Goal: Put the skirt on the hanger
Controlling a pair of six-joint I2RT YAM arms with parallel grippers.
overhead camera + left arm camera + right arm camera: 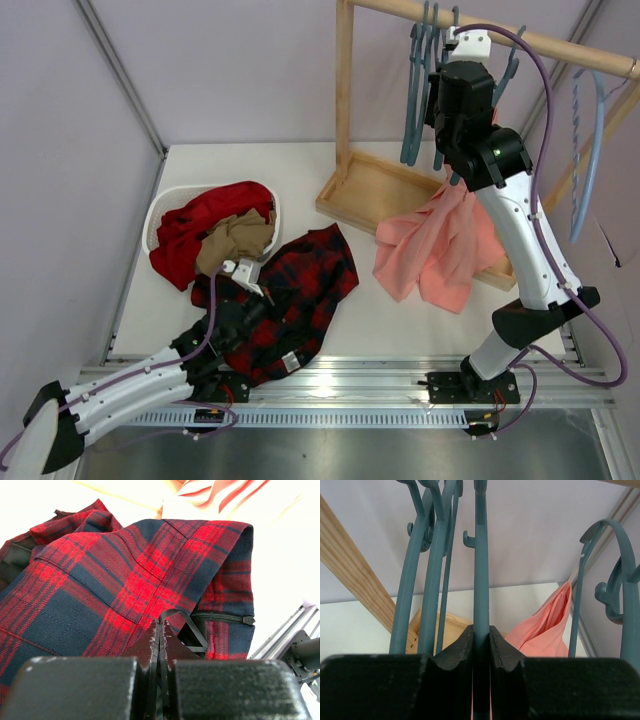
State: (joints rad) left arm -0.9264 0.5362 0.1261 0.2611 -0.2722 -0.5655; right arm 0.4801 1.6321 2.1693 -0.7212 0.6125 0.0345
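Plaid cloth lies spread at the lower left of the top view: the skirt (pixel 295 285) is on the table (pixel 380 325), well apart from the wooden rail (pixel 560 42) at the upper right, so nothing has been hung yet. Both pick-ups look to be in hand, though. The right gripper (pixel 481 637) is raised to the rail, and its jaws are closed narrowly on the thin bar of one hanger (pixel 481 555), which is on the rail among its fellows (three more crowd in just to the left in the right wrist view). The left gripper (pixel 159 632) reaches low across the table onto the skirt, jaws fully together at the cloth near a black loop and the zip; it seems to pinch the loop, though the tips hide the contact itself.

By this reckoning the task is at an early stage. Left to do: free the hanger from the rail, bring it and the skirt together, and fasten the one on the other.

The right arm stands tall and nearly straight, wrist tipped up; the left arm lies folded and low.
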